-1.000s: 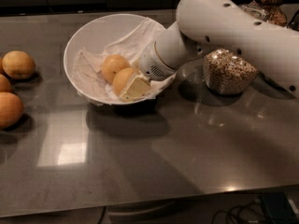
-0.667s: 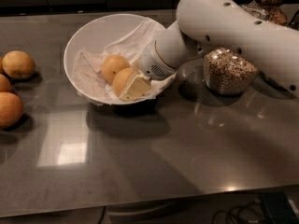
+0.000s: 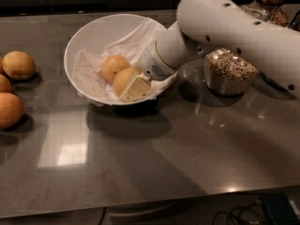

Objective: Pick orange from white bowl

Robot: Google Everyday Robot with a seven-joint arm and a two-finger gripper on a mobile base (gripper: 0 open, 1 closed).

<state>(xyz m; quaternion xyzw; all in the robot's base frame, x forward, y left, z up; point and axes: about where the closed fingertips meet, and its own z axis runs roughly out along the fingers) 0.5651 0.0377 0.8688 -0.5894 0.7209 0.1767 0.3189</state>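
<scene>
The white bowl point(image 3: 89, 34) stands on the grey counter at upper left of centre, lined with a white cloth point(image 3: 136, 39). Two orange fruits lie in it side by side: one further back point(image 3: 114, 64) and the orange point(image 3: 122, 78) nearer the front rim. My gripper point(image 3: 130, 87) reaches down into the bowl from the right, and its pale tip lies against the front right of the nearer orange. The white arm point(image 3: 220, 27) hides the bowl's right rim.
Three more orange fruits lie on the counter at the left edge point(image 3: 18, 64), point(image 3: 9, 109), point(image 3: 3, 84). A glass jar of cereal point(image 3: 228, 71) stands right of the bowl under the arm. More jars stand at the back right point(image 3: 272, 6).
</scene>
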